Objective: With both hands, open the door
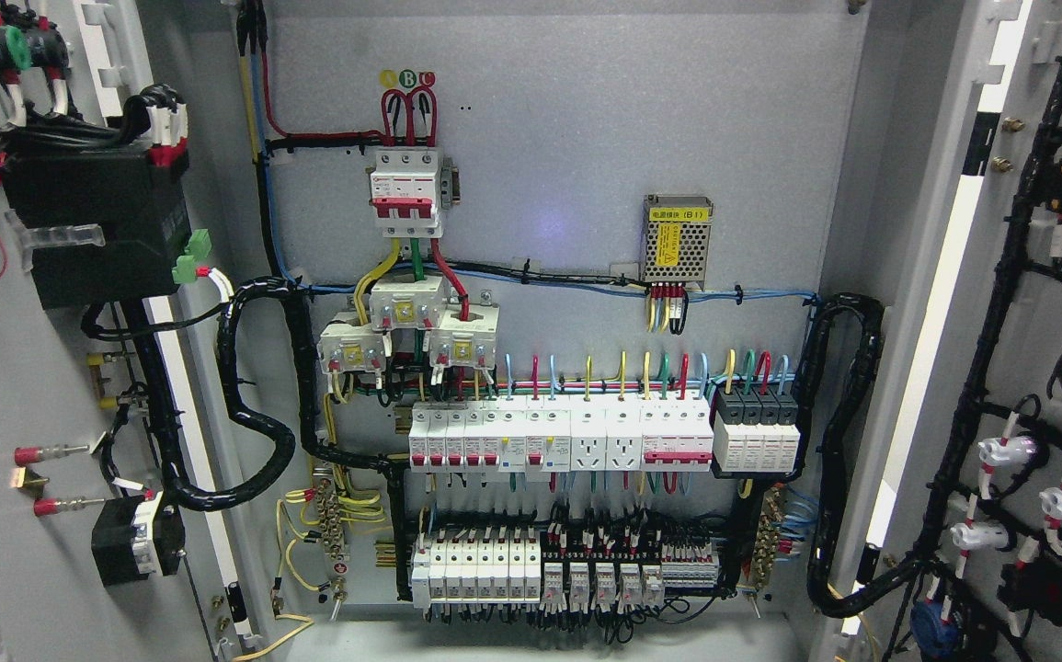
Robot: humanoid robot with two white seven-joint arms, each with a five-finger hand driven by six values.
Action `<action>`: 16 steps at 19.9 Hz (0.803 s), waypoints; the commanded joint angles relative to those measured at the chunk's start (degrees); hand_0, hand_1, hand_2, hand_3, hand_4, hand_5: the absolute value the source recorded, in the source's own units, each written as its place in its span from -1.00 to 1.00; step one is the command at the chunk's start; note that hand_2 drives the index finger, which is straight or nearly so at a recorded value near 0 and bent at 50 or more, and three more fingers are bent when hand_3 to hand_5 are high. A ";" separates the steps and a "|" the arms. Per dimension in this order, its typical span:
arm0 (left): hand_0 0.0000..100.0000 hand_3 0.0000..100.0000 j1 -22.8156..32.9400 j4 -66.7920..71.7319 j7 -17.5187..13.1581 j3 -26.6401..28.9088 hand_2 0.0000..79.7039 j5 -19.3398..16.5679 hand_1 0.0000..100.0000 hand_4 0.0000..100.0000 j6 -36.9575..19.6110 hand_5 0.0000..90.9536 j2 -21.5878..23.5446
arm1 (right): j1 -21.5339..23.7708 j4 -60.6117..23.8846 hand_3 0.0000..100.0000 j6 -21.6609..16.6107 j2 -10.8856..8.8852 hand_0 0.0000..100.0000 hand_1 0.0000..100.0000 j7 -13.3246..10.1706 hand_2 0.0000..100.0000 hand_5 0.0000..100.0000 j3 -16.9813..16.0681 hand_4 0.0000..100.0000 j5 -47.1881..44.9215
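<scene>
A three-pole breaker (408, 193) is mounted high on the grey backplate (567, 129); a perforated power supply (677, 239) is fixed to its right, above rows of breakers (558, 437).

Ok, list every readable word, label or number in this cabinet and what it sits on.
"B": green round marker above the top breaker; its yellow and red neighbours are blurred.
"(B1)": yellow label on the power supply; the characters before it are unreadable.
Lower breaker rows: print too small.

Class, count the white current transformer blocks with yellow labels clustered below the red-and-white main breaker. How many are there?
3: one upper middle, directly under the main breaker; one lower left; one lower right. Wiring crosses them, so another could be hidden behind.
</scene>
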 commanded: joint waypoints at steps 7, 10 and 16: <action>-1.00 -1.00 0.00 -0.44 0.01 -0.62 -1.00 -0.18 -1.00 -1.00 0.00 -1.00 0.00 | -0.63 0.71 -1.00 -0.75 -4.12 -1.00 -1.00 0.06 -1.00 -1.00 -2.57 -1.00 0.18; -1.00 -1.00 0.00 -0.44 0.01 -0.62 -1.00 -0.26 -1.00 -1.00 0.00 -1.00 0.00 | -0.28 0.79 -1.00 -0.40 -4.30 -1.00 -1.00 -0.02 -1.00 -1.00 -4.85 -1.00 0.18; -1.00 -1.00 0.00 -0.44 0.01 -0.62 -1.00 -0.26 -1.00 -1.00 0.00 -1.00 0.00 | 0.42 0.62 -1.00 -0.66 -6.14 -1.00 -1.00 -0.29 -1.00 -1.00 -8.55 -1.00 0.09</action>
